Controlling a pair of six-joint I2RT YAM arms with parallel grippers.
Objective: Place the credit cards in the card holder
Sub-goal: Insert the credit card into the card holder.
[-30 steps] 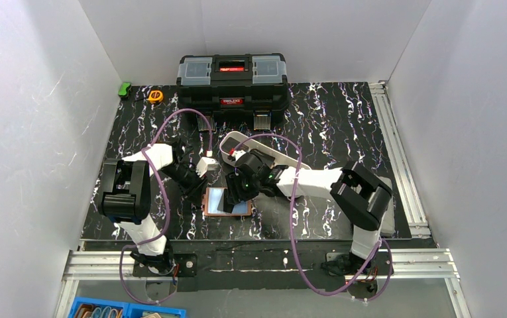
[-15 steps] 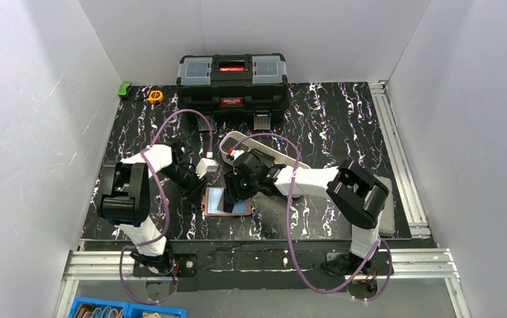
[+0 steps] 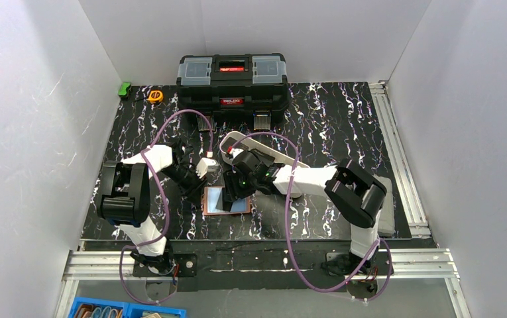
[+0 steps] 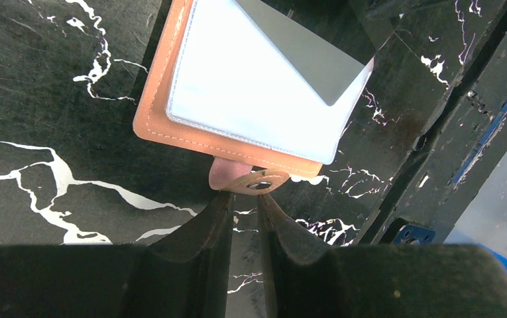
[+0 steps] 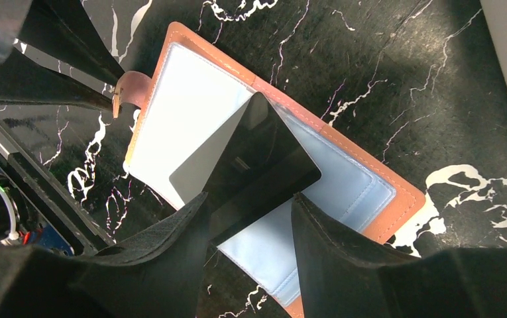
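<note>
The card holder (image 3: 227, 204) lies open on the black marbled table, tan-pink leather (image 4: 154, 122) round pale blue-grey pockets (image 5: 343, 185). My left gripper (image 4: 245, 199) (image 3: 201, 190) is at its left edge, shut on the small snap tab (image 4: 247, 179). My right gripper (image 5: 250, 200) (image 3: 235, 191) hangs over the open holder, shut on one of the credit cards (image 5: 264, 159) across its width. That card is tilted, its lower corner against the left pocket, and its black face (image 4: 303, 53) shows in the left wrist view. No other cards show.
A black toolbox (image 3: 231, 79) stands at the back. A long white oval tray (image 3: 267, 151) lies just behind the right wrist. An orange tape measure (image 3: 156, 96) and a green object (image 3: 124, 88) sit back left. A blue bin (image 3: 105, 310) is below the table's near edge.
My right gripper has shifted a little to the left with the card, covering more of the open holder. The left gripper has stayed put on the tab.
</note>
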